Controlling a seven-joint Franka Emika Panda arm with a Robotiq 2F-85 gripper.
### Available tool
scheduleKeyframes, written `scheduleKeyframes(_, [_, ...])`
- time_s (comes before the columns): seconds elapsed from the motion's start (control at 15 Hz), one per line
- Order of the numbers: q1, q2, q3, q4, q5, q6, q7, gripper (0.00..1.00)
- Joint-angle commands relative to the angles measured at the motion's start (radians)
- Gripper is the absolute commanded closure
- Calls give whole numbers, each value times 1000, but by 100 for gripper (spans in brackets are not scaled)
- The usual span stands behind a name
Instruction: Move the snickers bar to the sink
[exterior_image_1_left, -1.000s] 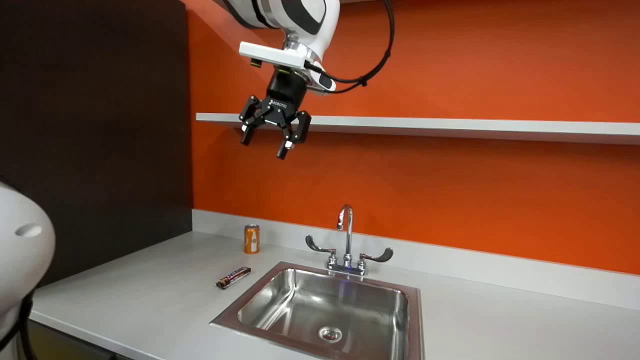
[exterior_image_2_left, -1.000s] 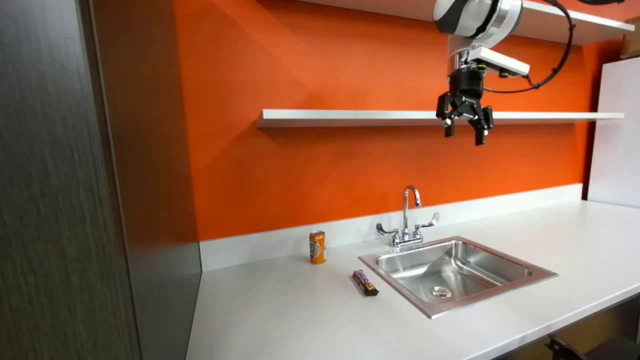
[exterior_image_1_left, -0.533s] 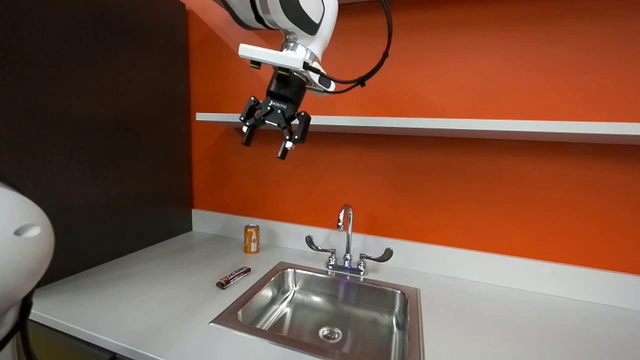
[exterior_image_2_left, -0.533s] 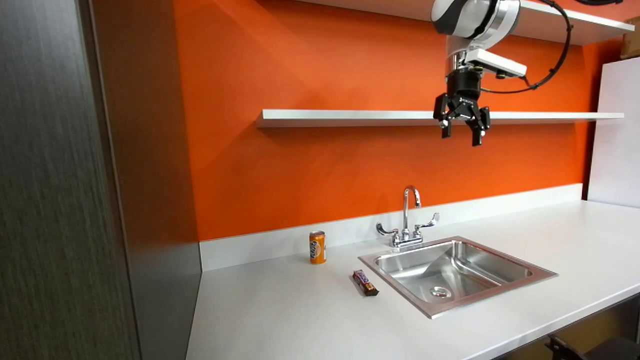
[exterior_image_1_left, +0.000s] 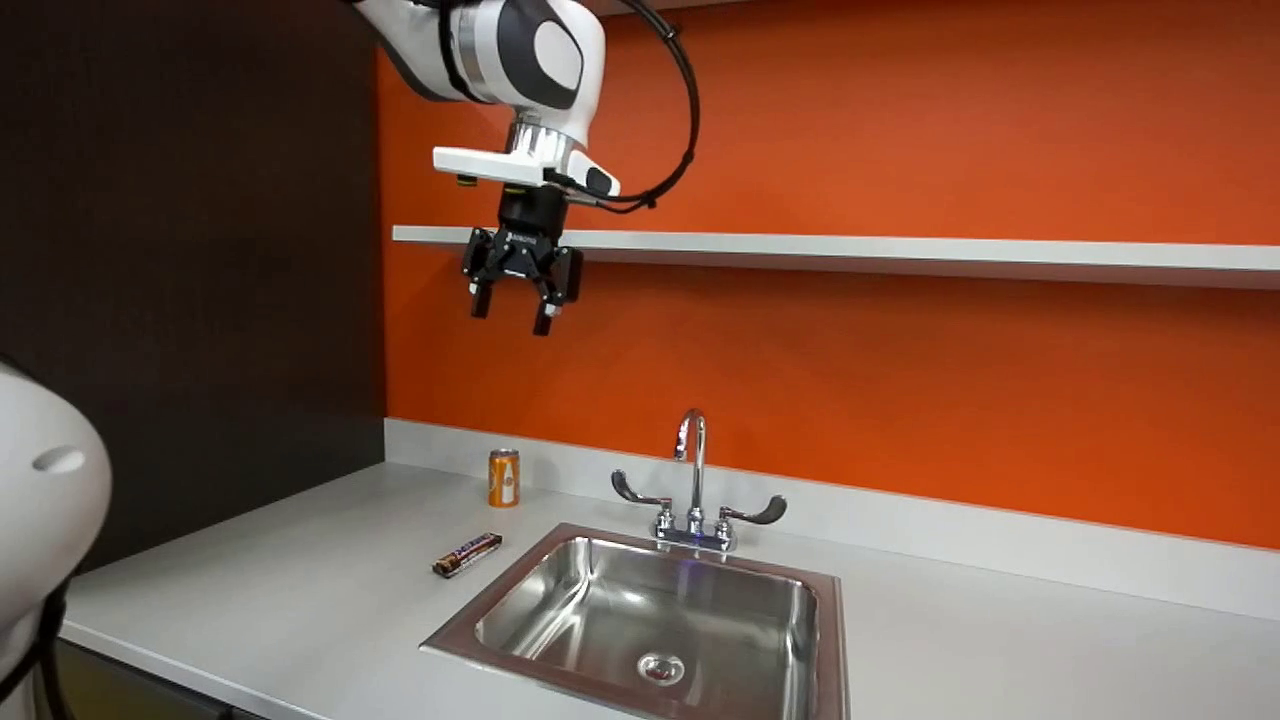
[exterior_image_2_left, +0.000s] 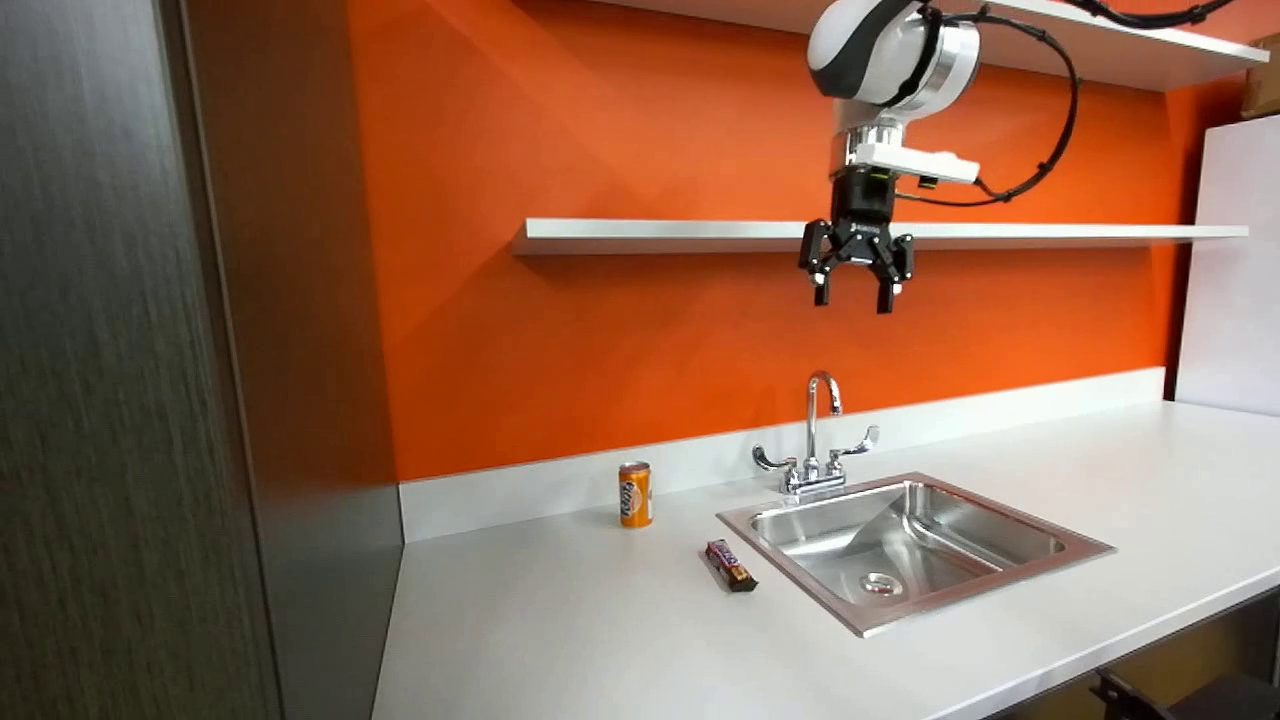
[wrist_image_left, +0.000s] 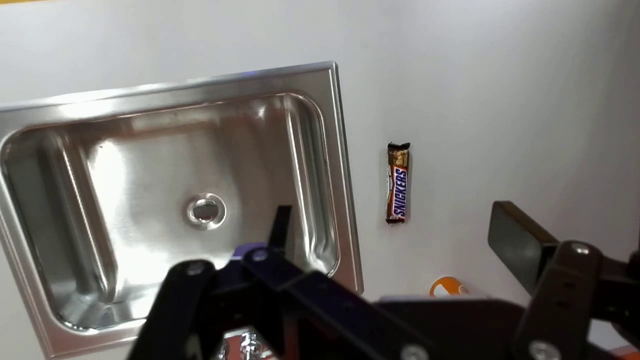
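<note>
The snickers bar (exterior_image_1_left: 467, 555) lies flat on the white counter beside the sink, between the sink's rim and the orange can. It also shows in an exterior view (exterior_image_2_left: 731, 566) and in the wrist view (wrist_image_left: 399, 182), label up. The sink (exterior_image_1_left: 505, 590) is a steel basin set in the counter; its rim also shows in an exterior view (exterior_image_2_left: 806, 575) and in the wrist view (wrist_image_left: 342, 200). My gripper (exterior_image_1_left: 512, 315) is open and empty, high above the counter, pointing down. It also shows in an exterior view (exterior_image_2_left: 853, 299). In the wrist view the bar appears between the spread fingers (wrist_image_left: 391, 212).
An orange can (exterior_image_1_left: 504, 478) stands on the counter near the back wall, behind the bar. The chrome faucet (exterior_image_2_left: 812, 430) rises at the sink's back edge. A white shelf (exterior_image_1_left: 900, 248) runs along the orange wall near the gripper's height. A dark panel (exterior_image_1_left: 200, 250) closes the counter's end.
The arm and open gripper have moved left in both exterior views and somewhat lower. The gripper now hangs more nearly vertical. The bar, can and sink have not moved.
</note>
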Motion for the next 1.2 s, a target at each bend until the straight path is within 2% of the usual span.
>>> scheduleKeyframes(0.0, [7,7,64,-51,-46,99,96,0])
scheduleKeyframes(0.47, [43,140,128,-84,-81,219,167,0])
scheduleKeyframes(1.13, [89,348,145,-66,-63,386,166,0])
